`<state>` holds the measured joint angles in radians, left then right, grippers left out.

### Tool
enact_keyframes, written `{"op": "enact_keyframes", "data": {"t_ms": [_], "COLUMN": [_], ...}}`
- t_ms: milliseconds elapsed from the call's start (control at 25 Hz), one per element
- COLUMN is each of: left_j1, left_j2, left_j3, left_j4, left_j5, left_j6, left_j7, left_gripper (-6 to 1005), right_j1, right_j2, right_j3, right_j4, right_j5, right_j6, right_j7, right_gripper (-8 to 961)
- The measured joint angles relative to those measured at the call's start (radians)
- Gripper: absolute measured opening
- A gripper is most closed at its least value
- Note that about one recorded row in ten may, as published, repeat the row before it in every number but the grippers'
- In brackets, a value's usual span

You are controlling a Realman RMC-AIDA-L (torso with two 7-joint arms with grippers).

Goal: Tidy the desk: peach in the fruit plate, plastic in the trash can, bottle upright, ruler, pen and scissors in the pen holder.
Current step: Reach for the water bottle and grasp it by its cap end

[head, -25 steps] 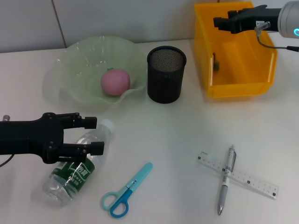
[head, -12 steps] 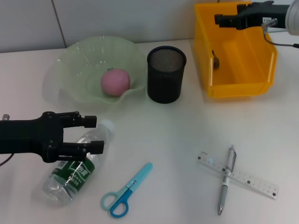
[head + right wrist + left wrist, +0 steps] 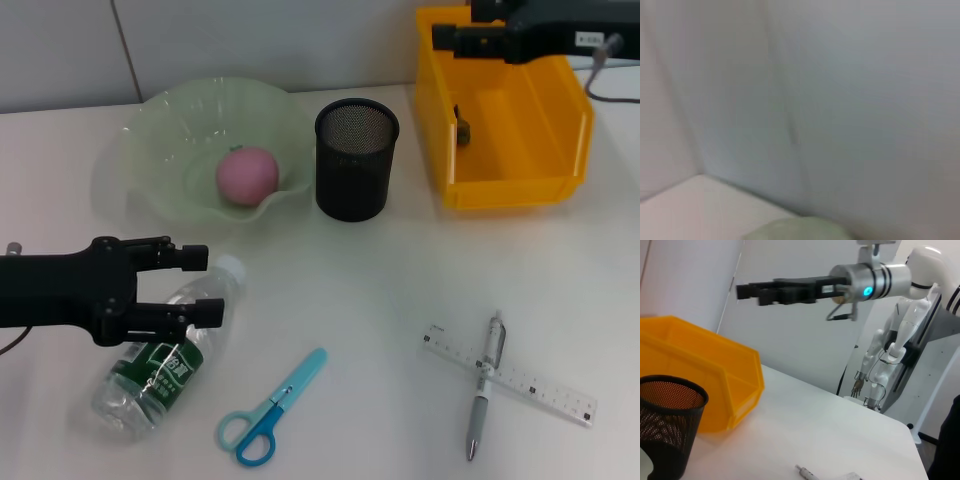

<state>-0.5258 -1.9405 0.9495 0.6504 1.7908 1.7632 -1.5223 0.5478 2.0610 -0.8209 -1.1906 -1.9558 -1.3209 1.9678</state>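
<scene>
A clear bottle (image 3: 158,366) with a green label lies on its side at the front left. My left gripper (image 3: 197,286) is open, its fingers (image 3: 186,258) well above the bottle's neck end. The pink peach (image 3: 247,176) rests in the pale green fruit plate (image 3: 150,130). Blue scissors (image 3: 270,410) lie near the front edge. A pen (image 3: 482,398) lies across the clear ruler (image 3: 508,376) at the front right. The black mesh pen holder (image 3: 356,160) (image 3: 667,415) stands mid-table. My right gripper (image 3: 445,38) (image 3: 747,291) hovers over the back of the yellow trash can (image 3: 520,185) (image 3: 700,375). A small dark scrap (image 3: 462,128) lies in the can; I cannot tell whether it is the plastic.
A grey wall runs close behind the table. Bare white tabletop (image 3: 400,290) lies between the pen holder and the ruler. The right wrist view holds only blurred wall and a bit of the plate's rim.
My right gripper has shifted left and slightly farther back over the trash can. The left gripper has stayed above the bottle, barely moving.
</scene>
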Motion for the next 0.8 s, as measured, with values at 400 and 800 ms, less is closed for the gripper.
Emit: {"op": "enact_keyframes", "data": {"t_ms": [400, 800], "left_j1": [-0.011, -0.013], "left_j2": [0.0, -0.001], "left_j3": [0.0, 0.0], "left_j4": [0.0, 0.0], "left_j5": [0.002, 0.002], "left_j6": [0.001, 0.001], "left_j7": [-0.005, -0.008], "left_gripper": [758, 756], "right_j1": [-0.001, -0.018], "right_j2": [-0.039, -0.082], "right_j3": [0.155, 0.195], "right_j4": [0.029, 0.139], "right_j5": [0.017, -0.098], "right_j6": [-0.374, -0.524], "right_j7": [-0.077, -0.145], "right_gripper": [760, 761]}}
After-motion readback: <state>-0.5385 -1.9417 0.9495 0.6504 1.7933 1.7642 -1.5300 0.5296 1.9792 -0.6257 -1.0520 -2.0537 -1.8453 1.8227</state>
